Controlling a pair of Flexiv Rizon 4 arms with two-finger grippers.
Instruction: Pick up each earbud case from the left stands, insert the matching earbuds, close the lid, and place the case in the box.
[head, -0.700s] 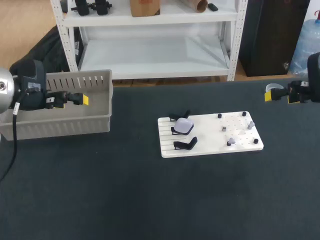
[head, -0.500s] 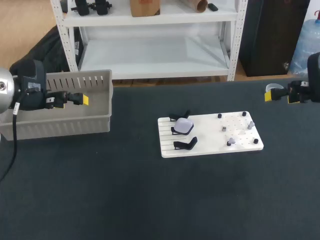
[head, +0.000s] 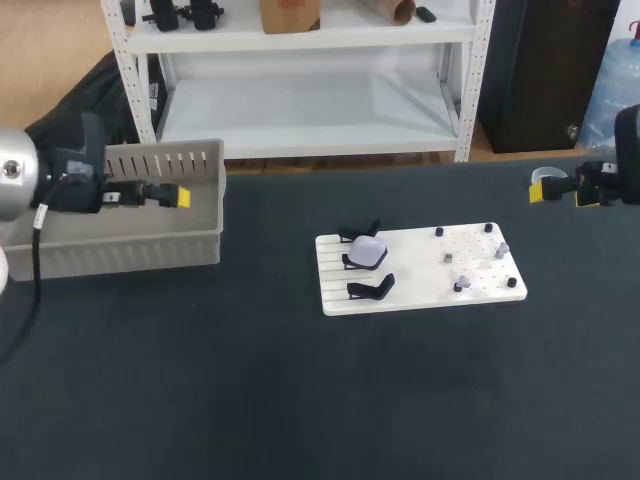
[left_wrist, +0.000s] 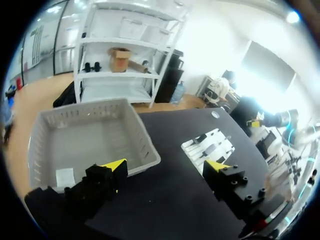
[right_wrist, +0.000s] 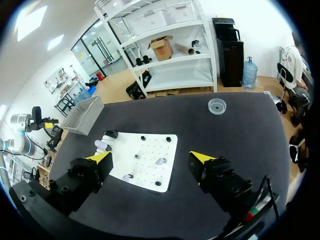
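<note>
The left arm (head: 60, 190) comes in from the left side, a round silver metal joint (head: 8, 186) leading to a black wrist, with a thin black cable (head: 32, 285) hanging below it. Its black two-fingered left hand (head: 176, 196) with bright yellow tips slants down and points right. From its own wrist, the left hand (left_wrist: 165, 167) has its fingers (left_wrist: 114, 166) spread wide, nothing between them.

The black right arm (head: 628, 150) enters at the right edge. Its matching yellow-tipped right hand (head: 560, 192) slants down and points left. From its own wrist, the right hand (right_wrist: 150, 158) has its fingers (right_wrist: 202, 157) equally far apart and grips nothing.
</note>
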